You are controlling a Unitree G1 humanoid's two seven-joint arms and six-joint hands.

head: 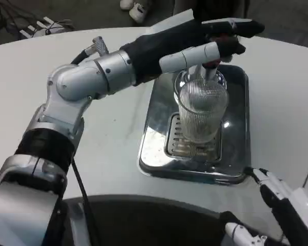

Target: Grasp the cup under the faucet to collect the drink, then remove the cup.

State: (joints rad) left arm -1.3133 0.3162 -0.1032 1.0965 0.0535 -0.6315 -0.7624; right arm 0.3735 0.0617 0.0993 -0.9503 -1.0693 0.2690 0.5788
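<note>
The cup (201,114), clear, ribbed and probably slippery, is seen on the drip tray (159,107) under the faucet (211,65). Nothing is held by the left hand (195,41) resting atop the faucet; the right hand (277,205) is moving, fingers apart. A mid-wall grasp is judged safest.

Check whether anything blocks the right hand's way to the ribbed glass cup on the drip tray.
Nothing visible stands between them. The right hand is moving at the table's near edge, just off the steel drip tray's near right corner. The ribbed glass cup stands on the tray's grate, with the left hand above it at the faucet.
</note>
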